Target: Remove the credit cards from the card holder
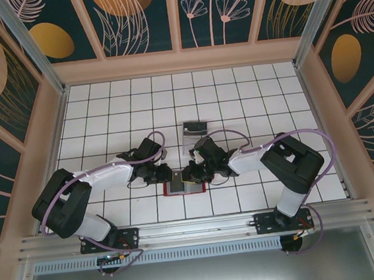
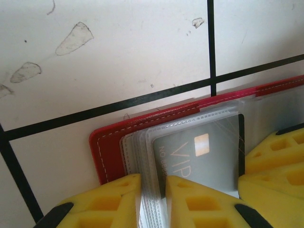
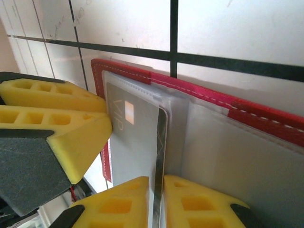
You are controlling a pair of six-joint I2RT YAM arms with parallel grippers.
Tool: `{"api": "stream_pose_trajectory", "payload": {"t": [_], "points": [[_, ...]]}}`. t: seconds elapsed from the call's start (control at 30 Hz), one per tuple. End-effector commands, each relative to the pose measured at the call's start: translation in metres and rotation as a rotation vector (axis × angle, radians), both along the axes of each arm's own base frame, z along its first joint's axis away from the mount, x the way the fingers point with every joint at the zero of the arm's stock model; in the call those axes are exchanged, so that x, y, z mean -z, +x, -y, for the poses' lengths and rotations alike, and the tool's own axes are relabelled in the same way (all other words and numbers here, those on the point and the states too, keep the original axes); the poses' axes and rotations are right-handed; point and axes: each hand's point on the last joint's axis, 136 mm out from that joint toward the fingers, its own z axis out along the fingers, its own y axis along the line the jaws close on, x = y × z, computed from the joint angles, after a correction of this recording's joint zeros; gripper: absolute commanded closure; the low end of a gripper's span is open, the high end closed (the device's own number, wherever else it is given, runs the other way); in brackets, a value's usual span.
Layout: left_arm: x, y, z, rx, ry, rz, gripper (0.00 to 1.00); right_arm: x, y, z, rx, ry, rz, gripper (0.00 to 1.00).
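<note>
**A:** Top external view first: where is the card holder (image 1: pixel 184 187)?

**B:** It lies open and flat on the white tiled table (image 1: pixel 104 108), red cover down and pockets facing up. The two arms reach in to it from opposite sides, and their tips meet right over it. A clear plastic box (image 1: pixel 194 131) stands on the tiles just beyond the card holder, apart from it.

**A:** What is the left hand (image 2: pixel 153 205) doing?

**B:** The left wrist view shows its yellow fingers (image 2: pixel 111 202) drawn narrow. They pinch the card holder by its stack of clear sleeves (image 2: pixel 135 156), on the side nearest the left arm. The red cover, with its white stitching, shows just past the sleeves.

**A:** And the right hand (image 3: pixel 156 205)?

**B:** In the right wrist view it is narrow too. Its two fingers close on the edge of a grey credit card (image 3: pixel 133 142), whose dark edge runs straight into the gap between them.

**A:** Where is that card against the card holder?

**B:** It is on top of the sleeve stack, inside the red border, beside the grey pocket on the other half. It carries pale "VIP" lettering and a small gold chip. The left hand's yellow fingers sit just beside it.

**A:** Is it out of its sleeve?

**B:** I cannot tell how far. A clear sleeve edge overlaps part of it.
</note>
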Motion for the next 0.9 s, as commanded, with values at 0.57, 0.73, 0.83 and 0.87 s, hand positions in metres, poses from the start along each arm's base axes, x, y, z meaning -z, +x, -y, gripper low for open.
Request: {"api": "stream_pose_trajectory", "payload": {"t": [0.57, 0.73, 0.83, 0.87], "points": [[0.003, -0.004, -0.007, -0.011, 0.041, -0.021, 0.78, -0.010, -0.005, -0.007, 0.012, 0.140, -0.021, 0.89], [0.003, -0.004, -0.010, -0.016, 0.055, -0.016, 0.78, -0.011, -0.005, -0.004, 0.021, 0.136, -0.020, 0.93], [0.003, -0.003, -0.013, -0.017, 0.074, -0.011, 0.78, -0.010, -0.005, 0.000, 0.031, 0.127, -0.019, 0.93], [0.004, -0.003, -0.014, -0.016, 0.080, -0.012, 0.78, -0.010, -0.006, 0.001, 0.034, 0.123, -0.019, 0.93]]}}
